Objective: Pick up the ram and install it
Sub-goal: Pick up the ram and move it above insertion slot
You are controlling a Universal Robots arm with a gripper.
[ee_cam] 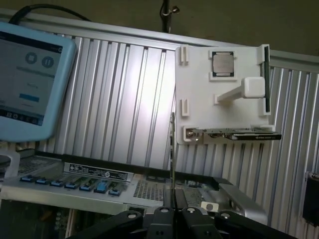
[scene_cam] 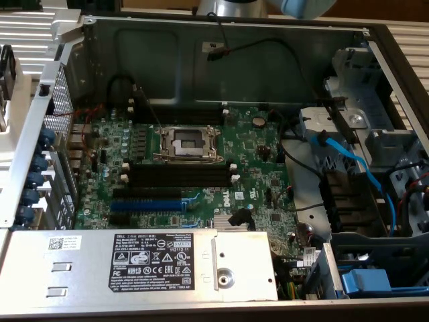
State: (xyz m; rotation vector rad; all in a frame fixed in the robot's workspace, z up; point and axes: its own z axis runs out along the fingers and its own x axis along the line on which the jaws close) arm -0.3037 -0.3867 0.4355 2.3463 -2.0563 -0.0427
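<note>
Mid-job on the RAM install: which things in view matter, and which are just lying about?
Job: the ram, edge-on in the shut gripper; black memory slots on the motherboard.
Lying about: tablet; white holder with processor chip; power supply; blue cable.

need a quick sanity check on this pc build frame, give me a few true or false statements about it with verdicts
1. The hand is shut on the ram, a thin strip seen edge-on sticking out from between its fingers. True.
2. The computer case has its side panel on. False: the case is open and the motherboard is exposed.
3. A square chip sits on the white holder. True.
4. The tablet screen is dark. False: the tablet is lit.
5. The cable on the exterior view's right is yellow. False: the cable is blue.
</note>
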